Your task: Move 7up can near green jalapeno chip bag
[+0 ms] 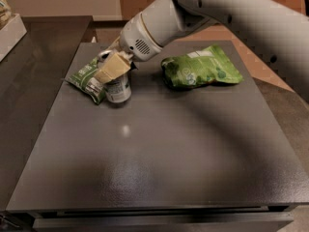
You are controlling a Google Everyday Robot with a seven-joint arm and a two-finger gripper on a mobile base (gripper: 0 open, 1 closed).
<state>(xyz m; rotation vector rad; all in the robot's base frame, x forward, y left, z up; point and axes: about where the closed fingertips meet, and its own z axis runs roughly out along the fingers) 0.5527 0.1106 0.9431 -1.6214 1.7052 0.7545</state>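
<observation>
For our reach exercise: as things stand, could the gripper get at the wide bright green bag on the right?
Probably yes, once freed: the gripper holds the 7up can beside the jalapeno chip bag, and nothing stands between it and the wide green bag.

the gripper [112,67] clasps the 7up can [119,91] far left on the desk [169,178], just beside the green jalapeno chip bag [86,76]; a brighter green bag [200,67] blocks the far right; the near half is open.

The end effector [112,67] grips the 7up can [118,89] just beside the green jalapeno chip bag [85,77].
</observation>
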